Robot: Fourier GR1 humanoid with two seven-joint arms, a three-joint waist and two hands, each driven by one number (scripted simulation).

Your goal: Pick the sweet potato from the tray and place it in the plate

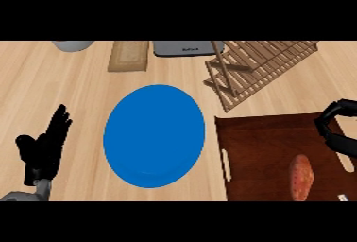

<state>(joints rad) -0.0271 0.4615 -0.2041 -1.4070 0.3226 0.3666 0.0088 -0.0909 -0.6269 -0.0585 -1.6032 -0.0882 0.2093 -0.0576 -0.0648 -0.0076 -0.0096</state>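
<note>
On the pale wooden counter (42,85), a blue plate (154,136) lies left of the dark tray (265,137) holding the sweet potato (301,177). Left hand (43,146) rests with straight fingers; right hand (338,130), cut off at the edge, curls holding nothing. Wooden rack (254,64) behind.

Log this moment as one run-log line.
stage: reach | sweet potato: on tray, not held | right hand: curled above tray, apart from it | left hand: open, resting | blue plate: empty
</note>
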